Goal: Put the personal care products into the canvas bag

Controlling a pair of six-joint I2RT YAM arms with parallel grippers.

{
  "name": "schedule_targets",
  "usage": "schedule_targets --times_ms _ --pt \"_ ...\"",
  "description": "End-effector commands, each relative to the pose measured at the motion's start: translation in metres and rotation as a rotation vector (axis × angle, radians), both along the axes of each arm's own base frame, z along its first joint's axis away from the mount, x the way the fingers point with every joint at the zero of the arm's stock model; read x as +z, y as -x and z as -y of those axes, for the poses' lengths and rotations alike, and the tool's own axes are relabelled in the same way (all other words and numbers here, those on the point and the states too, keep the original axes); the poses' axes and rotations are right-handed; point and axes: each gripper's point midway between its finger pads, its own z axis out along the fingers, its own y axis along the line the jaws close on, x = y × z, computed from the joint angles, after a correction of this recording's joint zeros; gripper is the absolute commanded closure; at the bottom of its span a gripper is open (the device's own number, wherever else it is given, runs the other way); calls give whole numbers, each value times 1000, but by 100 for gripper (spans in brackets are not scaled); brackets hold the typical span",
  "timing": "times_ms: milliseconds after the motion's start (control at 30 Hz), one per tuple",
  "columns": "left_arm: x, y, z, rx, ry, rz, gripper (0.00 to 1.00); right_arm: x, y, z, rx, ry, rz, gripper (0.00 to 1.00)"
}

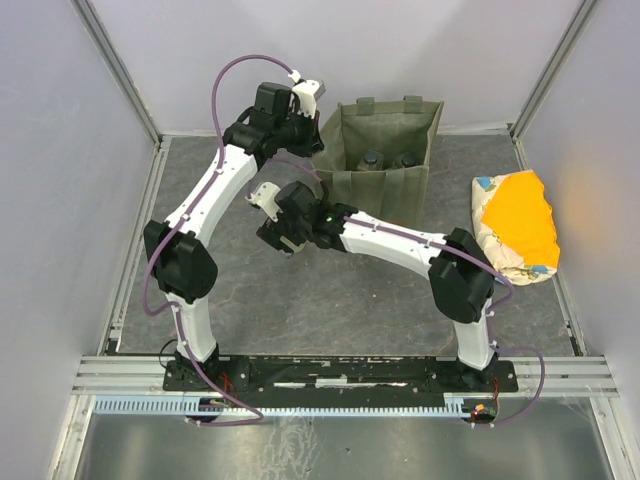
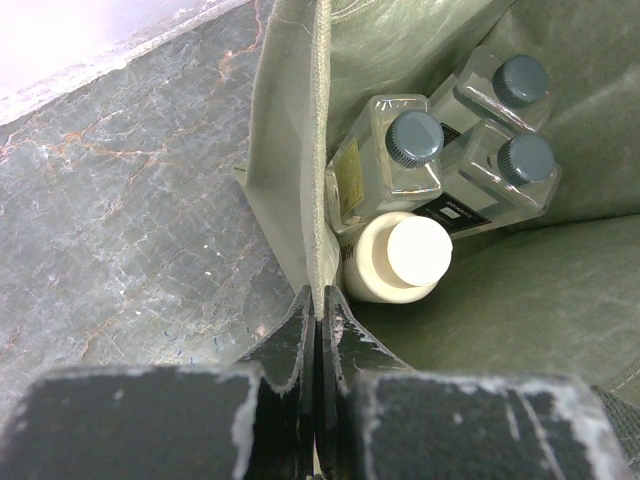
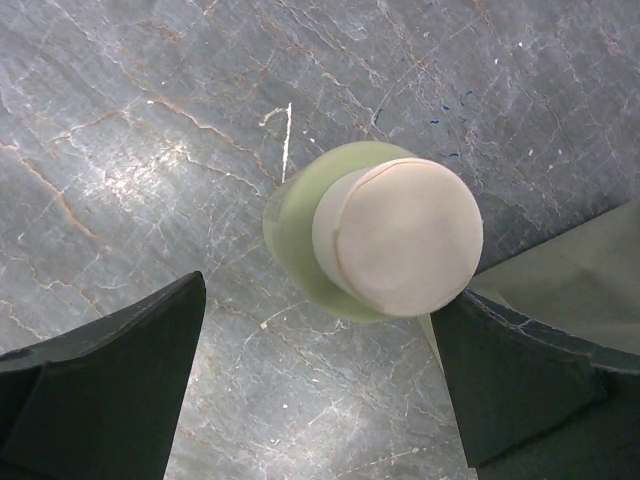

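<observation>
The olive-green canvas bag (image 1: 385, 170) stands upright at the back of the table. My left gripper (image 1: 316, 138) is shut on the bag's left rim (image 2: 318, 200), pinching the fabric edge between its fingers. Inside the bag are three clear square bottles with dark caps (image 2: 415, 137) (image 2: 520, 80) (image 2: 525, 158) and a cream bottle (image 2: 400, 255). The olive-green bottle with a pale cap (image 3: 300, 230) stands on the table in front of the bag's left corner (image 3: 560, 270). My right gripper (image 3: 322, 300) hangs open above it, one finger on each side, not touching. In the top view this bottle is hidden under the gripper (image 1: 283, 232).
An orange and cream soft packet (image 1: 518, 225) lies at the right edge of the table. Pale enclosure walls stand on the left, back and right. A metal rail (image 1: 340, 375) runs along the near edge by the arm bases.
</observation>
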Motion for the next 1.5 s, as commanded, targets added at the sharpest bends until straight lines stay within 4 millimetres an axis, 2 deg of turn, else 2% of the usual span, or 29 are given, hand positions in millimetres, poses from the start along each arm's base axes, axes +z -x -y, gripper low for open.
schedule_targets --times_ms 0,267,500,633,900,1033,1133,1200,1267,1333,1467 --pt "54 -15 -11 30 21 166 97 14 -18 -6 -9 -18 18 0" --pt "54 -15 -12 31 15 172 97 0 -35 -8 -13 -22 -19 0" --pt "53 -16 -13 32 12 171 97 -19 -38 -10 -11 2 -35 2" --pt "51 -17 -12 31 12 168 97 -23 -40 -13 -13 -5 -35 6" --pt "51 -17 -12 32 15 167 97 -36 -42 -15 -30 -15 -34 9" --pt "51 -17 -12 29 15 166 97 -38 -39 -17 -24 -23 -48 20" --pt "51 -16 -11 28 14 166 97 -35 -36 -13 -24 -25 -48 33" --pt "52 -17 -13 30 15 168 97 -33 -34 -10 -27 -23 -45 47" --pt "51 -17 -12 29 16 165 97 -29 -33 -6 -36 -19 -37 65" --pt "51 -17 -12 28 17 163 97 -26 -31 -2 -42 -15 -31 77" --pt "51 -16 -12 27 18 163 97 -18 -25 7 -52 -9 -21 85"
